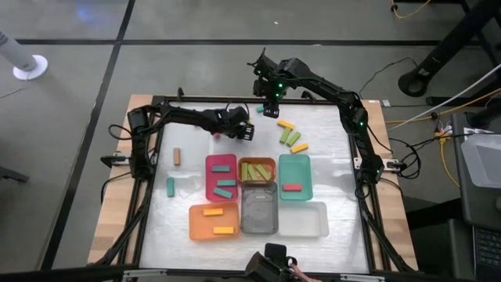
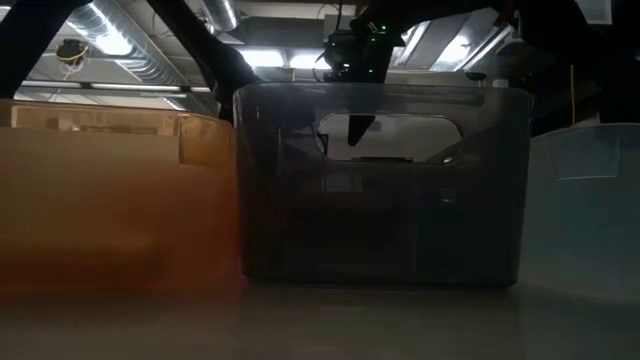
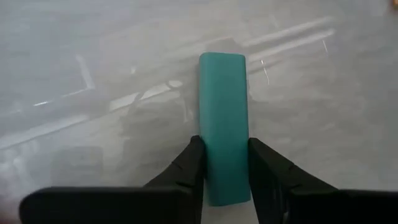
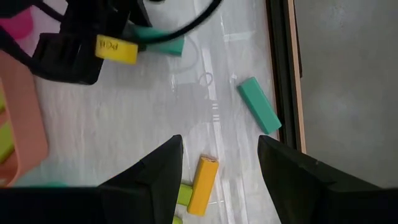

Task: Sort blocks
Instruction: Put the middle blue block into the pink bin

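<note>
Because the teal block [image 3: 222, 124] looks light, rigid and smooth, the left tool [image 3: 225, 163] pinches its long sides near one end, while the right tool [image 4: 221, 163] hangs open at the counter's [image 1: 329, 141] 12 o'clock edge.

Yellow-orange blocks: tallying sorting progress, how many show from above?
4 yellow-orange blocks: two in the orange tray, two loose near the right pincer. Others may be hidden.

Open table [image 1: 196, 160] left of trays; far strip crowded: both arms, loose blocks [image 1: 291, 137]. Tray cluster [image 1: 258, 207] fills centre, blocks low passes.
</note>
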